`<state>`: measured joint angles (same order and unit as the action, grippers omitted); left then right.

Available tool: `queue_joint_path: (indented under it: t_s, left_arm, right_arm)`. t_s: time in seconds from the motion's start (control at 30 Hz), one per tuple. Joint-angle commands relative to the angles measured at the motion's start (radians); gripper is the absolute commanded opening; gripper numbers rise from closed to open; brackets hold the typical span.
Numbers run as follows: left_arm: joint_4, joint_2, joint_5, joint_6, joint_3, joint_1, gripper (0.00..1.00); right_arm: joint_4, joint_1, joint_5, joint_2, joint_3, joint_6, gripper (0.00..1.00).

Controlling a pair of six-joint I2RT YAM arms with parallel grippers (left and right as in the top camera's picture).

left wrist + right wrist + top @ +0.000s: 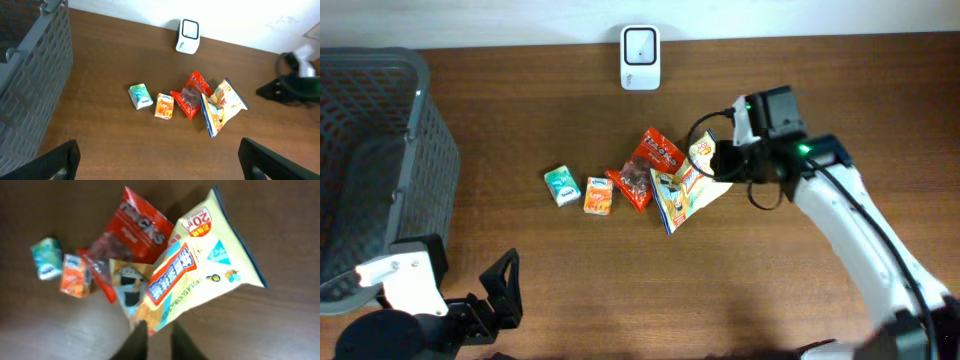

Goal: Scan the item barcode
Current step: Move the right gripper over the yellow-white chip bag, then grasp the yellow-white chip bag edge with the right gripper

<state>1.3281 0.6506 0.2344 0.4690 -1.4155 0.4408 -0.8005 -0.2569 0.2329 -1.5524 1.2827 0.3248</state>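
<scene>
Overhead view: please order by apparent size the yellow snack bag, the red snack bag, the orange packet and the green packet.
1. yellow snack bag
2. red snack bag
3. orange packet and green packet: these look alike, so I do not rank them.

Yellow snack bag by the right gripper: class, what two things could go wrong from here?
The right gripper sits at only one corner of the yellow foil snack bag, so it could slip out. That bag overlaps the red plastic snack packet, so lifting might drag the packet along.
</scene>
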Motion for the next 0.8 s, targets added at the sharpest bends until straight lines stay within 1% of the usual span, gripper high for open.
queue_joint_path:
  t_s: [0.0,0.23,0.43,0.5,0.6,0.67,0.77]
  left_arm:
    - [-0.002,0.000,-0.007,0.009,0.003,-0.005,0.99]
    - [-0.002,0.000,-0.007,0.009,0.003,-0.005,0.99]
    - [-0.002,0.000,-0.007,0.009,0.003,-0.005,0.99]
    - [-0.002,0.000,-0.007,0.009,0.003,-0.005,0.99]
    - [-0.002,0.000,-0.007,0.009,0.003,-0.005,0.99]
    - [-0.002,0.000,-0.007,0.009,0.003,-0.005,0.99]
    - [-0.002,0.000,-0.007,0.009,0.003,-0.005,0.99]
  right_arm:
    - [0.035,-0.006,0.062,-0.105,0.014,0.031,0.04]
    - [0.110,-0.008,0.157,-0.286,0.014,0.032,0.04]
    - [0.163,-0.040,0.148,-0.433,0.014,0.032,0.04]
    - [0.160,-0.040,0.121,-0.457,0.014,0.032,0.04]
    - [0.100,-0.039,0.096,-0.438,0.019,0.032,0.04]
    - [0.042,-0.037,0.084,-0.399,0.038,0.032,0.04]
    - [-0.051,-0.037,0.015,-0.311,0.090,0.031,0.04]
